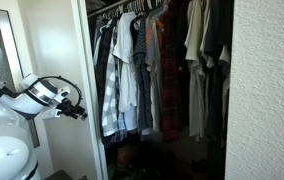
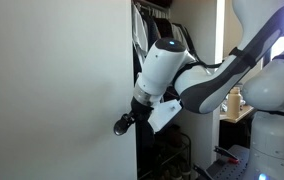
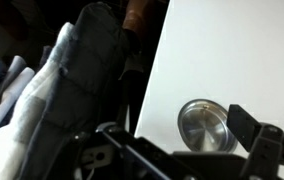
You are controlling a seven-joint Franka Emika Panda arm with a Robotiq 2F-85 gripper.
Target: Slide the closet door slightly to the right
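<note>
Hand [image 3: 177, 130] open, silver pull [image 3: 204, 125] btwn jaws, low on closet door [image 3: 232, 50]; clothes [image 3: 72, 80] beside.

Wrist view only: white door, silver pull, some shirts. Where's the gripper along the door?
Observer: The gripper is at the edge of the closet door that borders the opening. I cannot tell whether it touches the door.
Operator: Closet open or shut?
Observer: Open: shirts hang from a rod that runs along the top of the opening.
Operator: What's on the far side of the opening?
Observer: A rough textured wall, across the opening from the door.
</note>
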